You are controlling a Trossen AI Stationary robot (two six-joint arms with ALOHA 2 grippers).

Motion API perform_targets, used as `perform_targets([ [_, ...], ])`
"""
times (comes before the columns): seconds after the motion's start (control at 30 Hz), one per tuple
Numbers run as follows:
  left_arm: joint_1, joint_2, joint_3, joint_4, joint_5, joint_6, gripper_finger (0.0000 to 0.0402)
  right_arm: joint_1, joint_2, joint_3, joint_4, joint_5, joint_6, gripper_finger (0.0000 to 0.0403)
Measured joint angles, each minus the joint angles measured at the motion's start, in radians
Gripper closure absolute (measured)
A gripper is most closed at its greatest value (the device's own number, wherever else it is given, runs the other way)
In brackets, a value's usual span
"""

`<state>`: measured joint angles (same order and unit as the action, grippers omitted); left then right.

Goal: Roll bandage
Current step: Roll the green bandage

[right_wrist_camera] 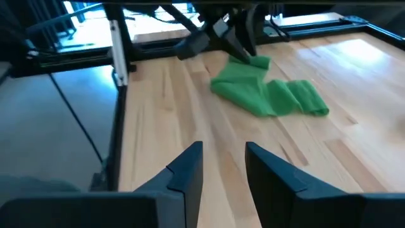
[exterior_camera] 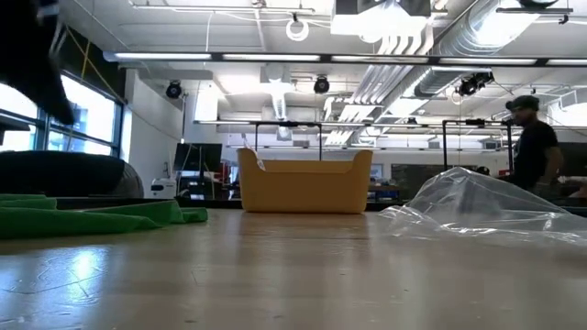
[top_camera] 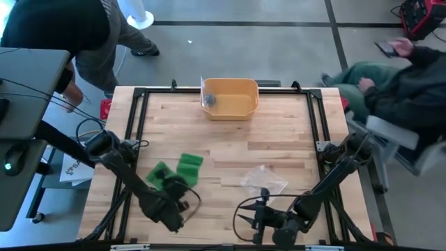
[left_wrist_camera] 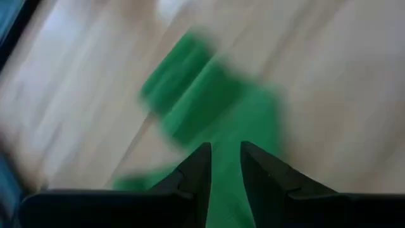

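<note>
The green bandage [top_camera: 178,171] lies loose on the left half of the bench [top_camera: 279,139], near its front edge, in a few crumpled folds and not rolled. It looks like a soft, light, thin cloth that has no stiffness: it will bend and bunch under any push, and it can slide on the smooth wood instead of turning over. The left end effector [top_camera: 182,203] is above the bandage, and in the left wrist view green cloth fills the narrow gap between its fingers [left_wrist_camera: 196,171], but the cloth lies on the bench below and the jaws, nearly together, hold nothing. A good place to hold is one free end, flat and across its width, so the strip can be wound on itself. The right end effector [top_camera: 252,215] waits near the front edge, apart from the bandage, its fingers [right_wrist_camera: 183,174] a little apart and holding nothing. A clear plastic bag [top_camera: 263,180] and a yellow bin [top_camera: 230,97] are well apart.
</note>
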<state>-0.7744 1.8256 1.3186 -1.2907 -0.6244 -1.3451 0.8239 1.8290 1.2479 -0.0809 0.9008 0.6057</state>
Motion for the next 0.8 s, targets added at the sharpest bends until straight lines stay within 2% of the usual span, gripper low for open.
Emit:
perform_targets([
  [0.13, 0.005, -0.003, -0.12, -0.068, 0.138, -0.224, 0.0321, -0.023, 0.016, 0.0, 0.027, -0.002, -0.002, 0.0293],
  [0.27, 0.036, -0.005, -0.198, -0.156, 0.258, -0.298, 0.0321, -0.048, 0.016, 0.0, 0.037, -0.041, -0.044, 0.0293],
  [0.33, 0.034, -0.012, -0.204, -0.228, 0.289, -0.332, 0.0321, -0.058, 0.016, 0.0, 0.043, -0.072, -0.064, 0.0293],
  [0.43, 0.014, -0.068, -0.212, -0.232, 0.333, -0.32, 0.0316, -0.074, 0.016, 0.0, 0.045, -0.104, -0.065, 0.0293],
  [0.53, -0.04, -0.161, -0.218, -0.176, 0.33, -0.349, 0.0298, -0.082, 0.016, 0.0, 0.045, -0.119, -0.066, 0.0293],
  [0.6, -0.103, -0.229, -0.233, -0.115, 0.317, -0.429, 0.0282, -0.085, 0.016, 0.0, 0.046, -0.125, -0.065, 0.0293],
  [0.73, -0.273, -0.309, -0.289, 0.027, 0.191, -0.739, 0.0248, -0.077, 0.016, 0.0, 0.049, -0.125, -0.065, 0.0293],
  [0.8, -0.342, -0.311, -0.316, 0.075, 0.17, -0.887, 0.0236, -0.069, 0.016, 0.0, 0.049, -0.126, -0.065, 0.0293],
])
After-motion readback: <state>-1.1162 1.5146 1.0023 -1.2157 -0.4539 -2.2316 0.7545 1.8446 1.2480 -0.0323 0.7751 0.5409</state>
